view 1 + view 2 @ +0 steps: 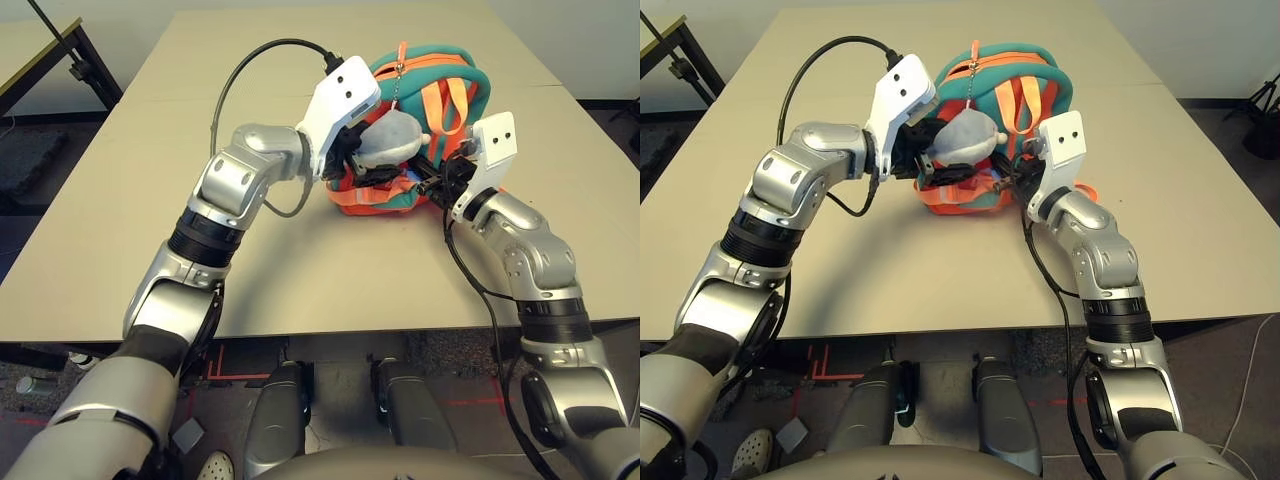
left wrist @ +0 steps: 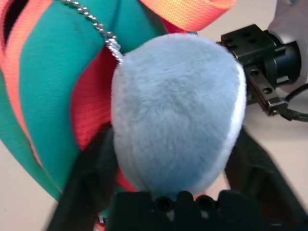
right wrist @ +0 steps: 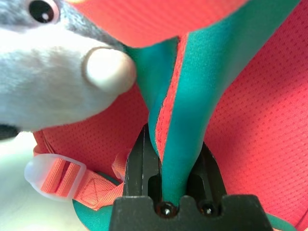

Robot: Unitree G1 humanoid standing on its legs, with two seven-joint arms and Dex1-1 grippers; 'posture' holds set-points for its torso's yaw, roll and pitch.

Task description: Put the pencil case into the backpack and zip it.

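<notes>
Here, backpack (image 1: 440,95) trim between the right hand (image 3: 179,159) fingers

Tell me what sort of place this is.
Probably a lab or workshop rather than a home: a plain beige table on a bare floor marked with red tape, a black metal stand beside it, and cables trailing off a second table.

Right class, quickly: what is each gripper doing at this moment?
Left gripper: open, fingers either side of the plush shark.
Right gripper: shut on the backpack, pinching its teal trim.
</notes>
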